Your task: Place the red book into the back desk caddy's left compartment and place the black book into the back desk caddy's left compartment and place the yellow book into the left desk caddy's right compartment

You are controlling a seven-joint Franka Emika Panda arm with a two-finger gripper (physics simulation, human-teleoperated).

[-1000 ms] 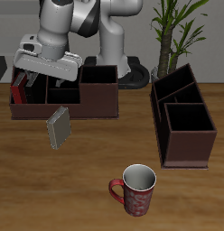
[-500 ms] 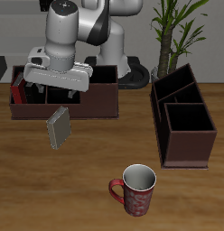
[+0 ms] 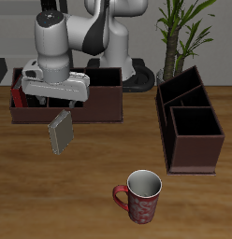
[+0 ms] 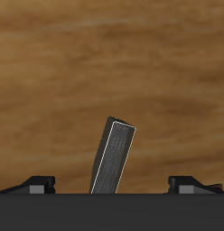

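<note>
The yellow book (image 3: 60, 133) lies on the table just in front of the back desk caddy (image 3: 101, 105); in the wrist view the same yellow book (image 4: 114, 159) sits between my fingertips (image 4: 37, 184) and below them. My gripper (image 3: 55, 101) hangs open over the caddy's front wall, a little above the book, holding nothing. The red book (image 3: 15, 95) stands in the caddy's end compartment. A dark shape next to it may be the black book, mostly hidden by my hand. The left desk caddy (image 3: 190, 140) stands apart, seen end-on.
A red patterned mug (image 3: 138, 196) stands near the table's front edge. A potted plant (image 3: 180, 37) rises behind the end-on caddy. The robot's base (image 3: 137, 79) is behind the long caddy.
My gripper has come down and forward, from above the back caddy's rear to its front wall, nearer the yellow book. The books and caddies have not moved.
</note>
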